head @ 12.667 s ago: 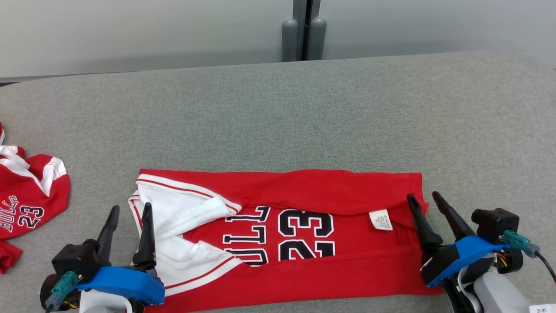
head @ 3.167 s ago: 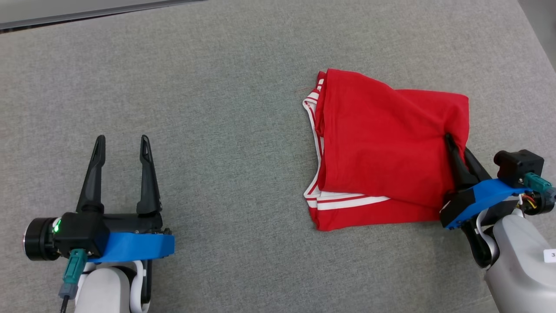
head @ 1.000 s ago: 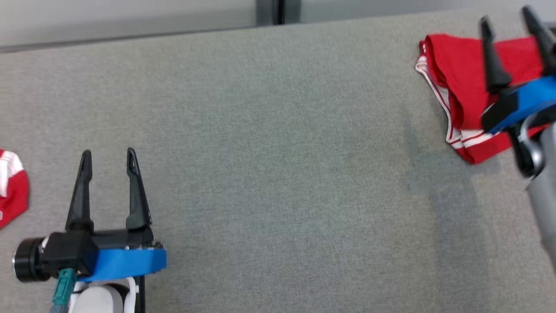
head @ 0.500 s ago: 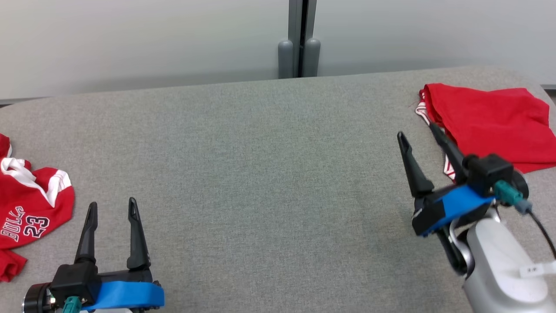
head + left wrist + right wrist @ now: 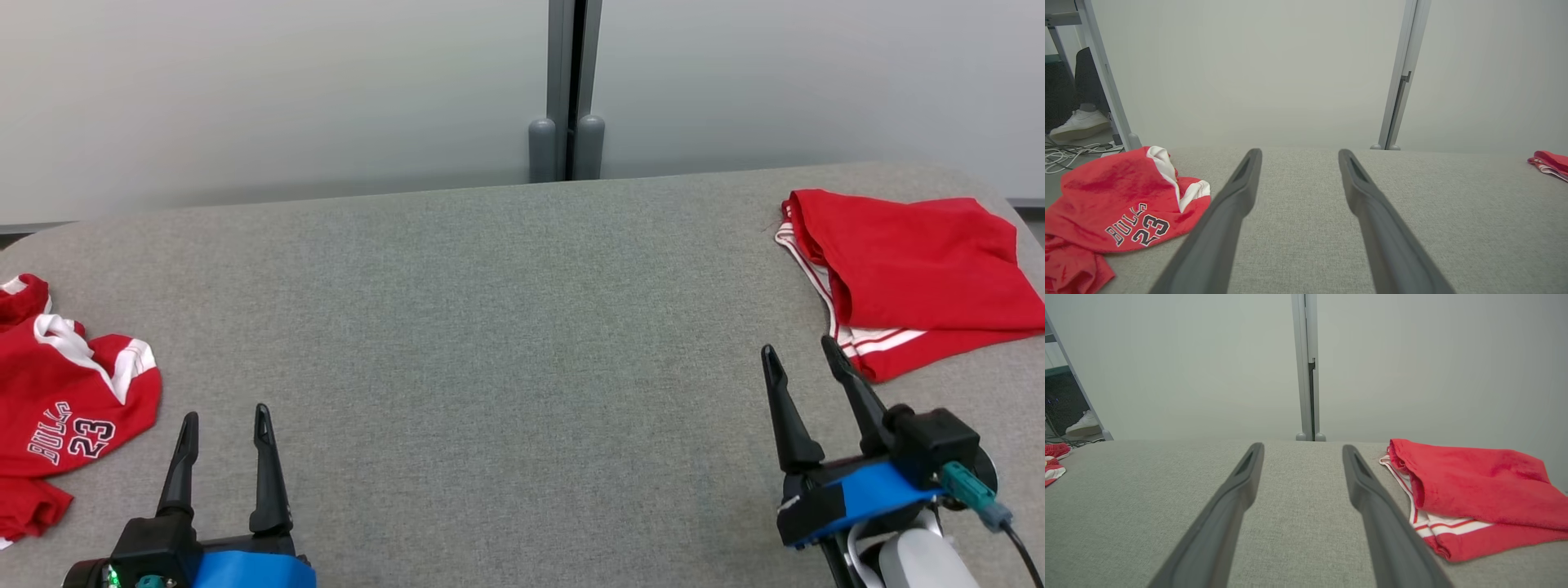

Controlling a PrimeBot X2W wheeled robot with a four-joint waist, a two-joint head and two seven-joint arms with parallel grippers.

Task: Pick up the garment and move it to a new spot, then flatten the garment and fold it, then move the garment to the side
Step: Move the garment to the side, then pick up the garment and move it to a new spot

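Note:
The folded red garment (image 5: 914, 278) with white-striped trim lies at the far right of the grey table (image 5: 506, 327); in the right wrist view the garment (image 5: 1470, 494) sits just right of my fingers. My right gripper (image 5: 800, 359) stands open and empty, a little in front of and left of the fold, not touching it. Low at the left, my left gripper (image 5: 224, 420) is open with nothing between its fingers. In the left wrist view the folded garment (image 5: 1549, 162) shows as a small red edge far right.
A crumpled red "BULLS 23" jersey (image 5: 57, 408) lies at the table's left edge, also as a jersey (image 5: 1114, 212) left of my left fingers. A grey partition post (image 5: 567, 90) stands behind the table. A person's white shoe (image 5: 1079, 122) and cables (image 5: 1063, 153) are beyond the left edge.
The right gripper rose higher above the table. The head camera tilted up and recentred, bringing the jersey at left further into view.

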